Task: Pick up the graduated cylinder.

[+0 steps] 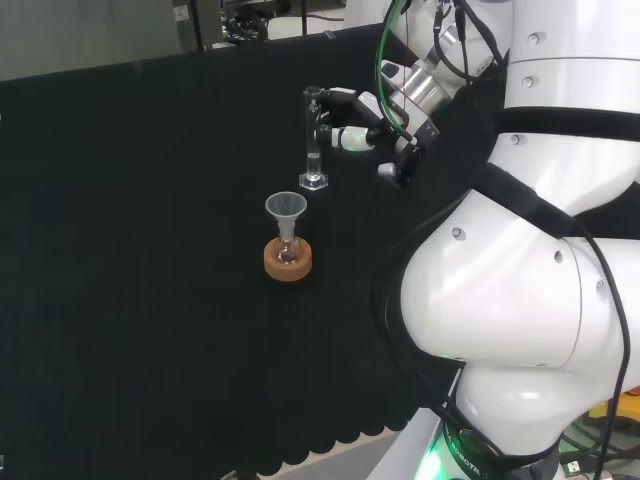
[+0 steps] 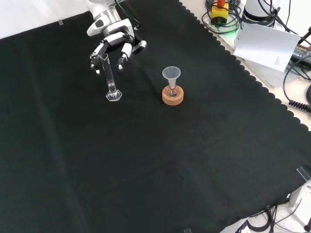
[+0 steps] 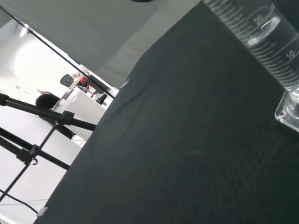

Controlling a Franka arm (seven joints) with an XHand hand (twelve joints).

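A clear graduated cylinder (image 1: 312,140) stands upright on its hexagonal foot on the black cloth (image 2: 146,160). In the front view the cylinder (image 2: 110,77) is left of the middle, and the hand (image 2: 115,44) hangs right behind its top. The fingers (image 2: 121,59) are relaxed and spread, pointing down on either side of the cylinder's upper end. In the head view the hand (image 1: 352,122) is just right of the cylinder's top, one dark finger (image 1: 318,96) level with the rim. The wrist view shows the cylinder's printed scale (image 3: 261,35) and foot (image 3: 289,109) close up.
A small flask with a clear funnel (image 1: 286,208) in its neck sits on a cork ring (image 1: 288,262) near the cylinder; in the front view the cork ring (image 2: 173,97) lies to the cylinder's right. White paper (image 2: 267,46) and cables lie beyond the cloth's scalloped edge.
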